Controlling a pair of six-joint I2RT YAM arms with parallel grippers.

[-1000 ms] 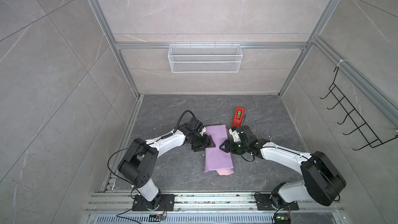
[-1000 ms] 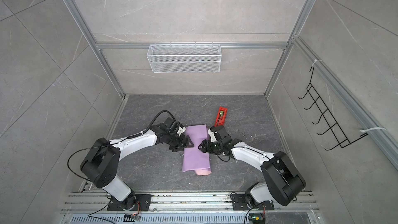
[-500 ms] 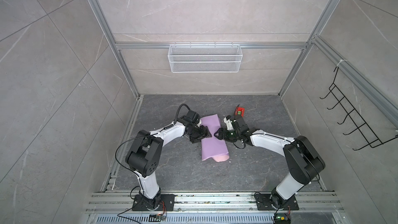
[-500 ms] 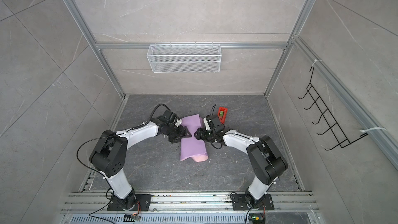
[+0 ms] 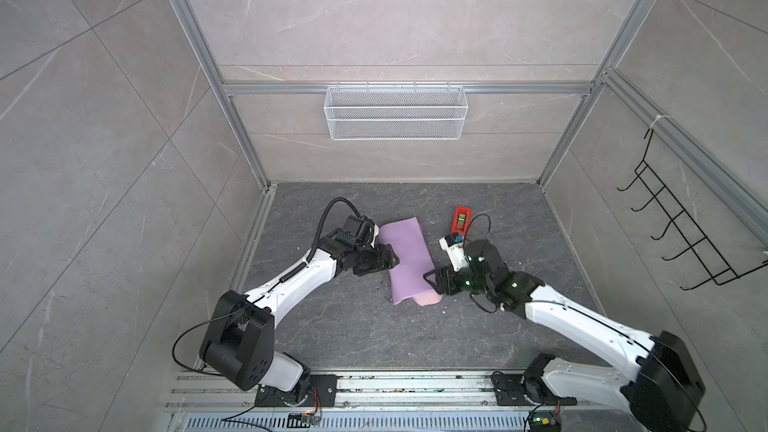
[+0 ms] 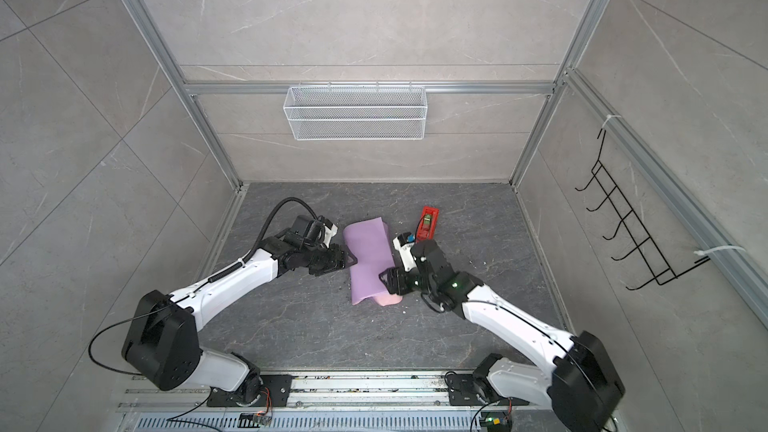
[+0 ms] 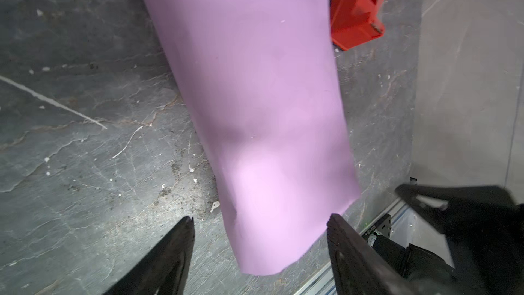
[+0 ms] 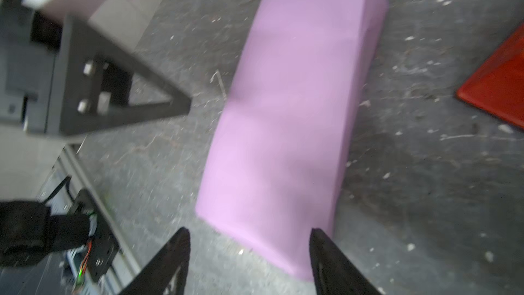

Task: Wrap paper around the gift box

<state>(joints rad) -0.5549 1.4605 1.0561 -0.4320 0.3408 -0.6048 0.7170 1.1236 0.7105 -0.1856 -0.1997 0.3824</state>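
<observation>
The left claw (image 5: 390, 263) and the right claw (image 5: 431, 280) flank the folded paper (image 5: 405, 255) with jaws apart, gripping nothing, so I reckon its loose ends need tucking and taping next.

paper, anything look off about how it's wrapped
Yes. The paper lies as a loose lilac bundle, askew on the floor. At its near end a pink flap pokes out from under the lilac layer, not tucked in.
</observation>
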